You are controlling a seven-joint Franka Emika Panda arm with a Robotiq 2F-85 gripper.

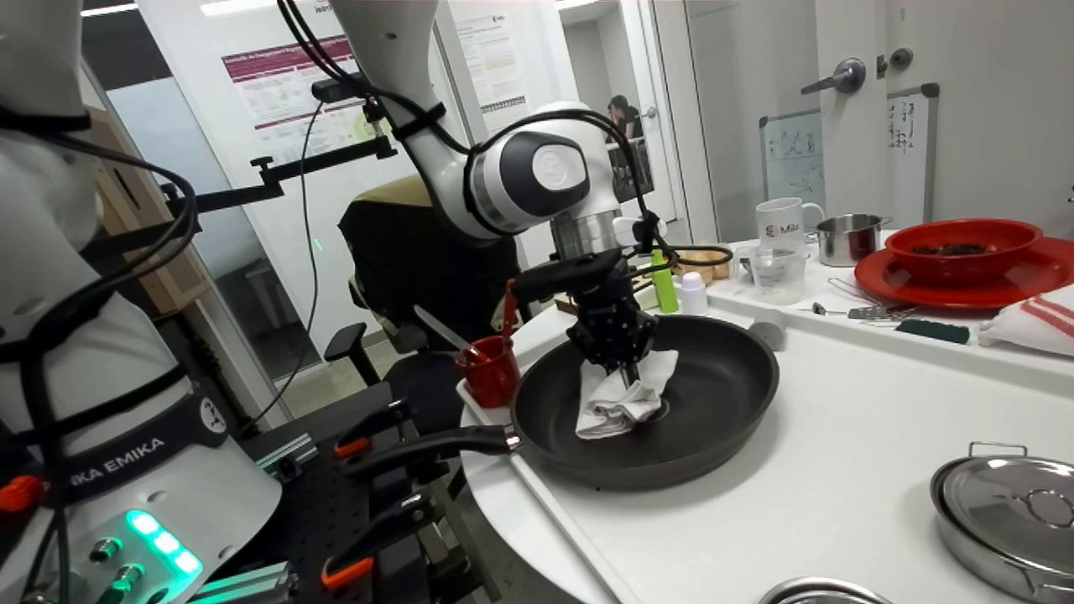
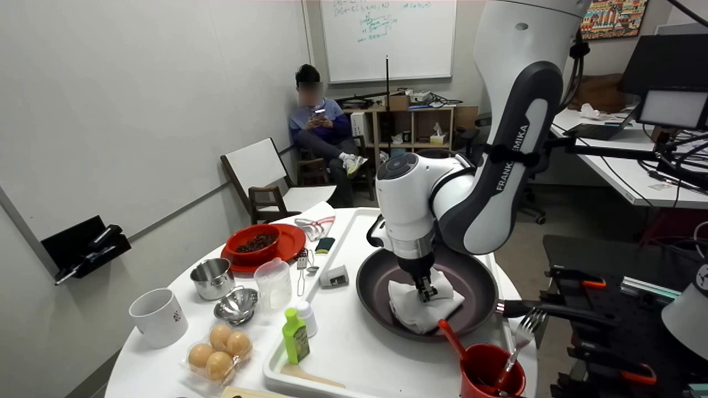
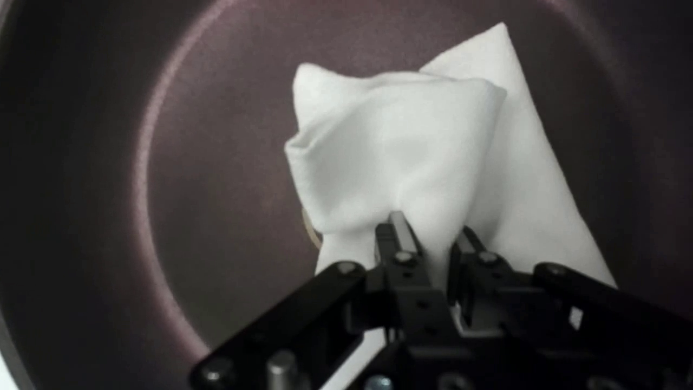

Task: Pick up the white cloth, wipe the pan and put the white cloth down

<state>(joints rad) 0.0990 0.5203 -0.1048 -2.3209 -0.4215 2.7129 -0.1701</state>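
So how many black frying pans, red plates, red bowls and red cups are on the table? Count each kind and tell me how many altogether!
Black frying pan: 1
Red plate: 1
Red bowl: 1
Red cup: 1
Total: 4

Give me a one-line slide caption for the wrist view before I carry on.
Wrist view: gripper pinching a folded white cloth that lies inside the dark pan.

Table [image 2: 193, 321]: white, curved edge
Tray [image 2: 348, 359]: white, rimmed, laid flat
Plate [image 2: 295, 236]: red, near the tray
Utensils [image 2: 301, 262]: metal, near the plate
Striped cloth [image 1: 1040, 323]: near the plate
Mug [image 2: 159, 319]: white, upright
Steel cup [image 2: 213, 280]: near the mug
Jug [image 2: 274, 286]: translucent, near the tray
Eggs [image 2: 219, 352]: four, in clear plastic
Small steel piece [image 2: 237, 308]: probably a strainer
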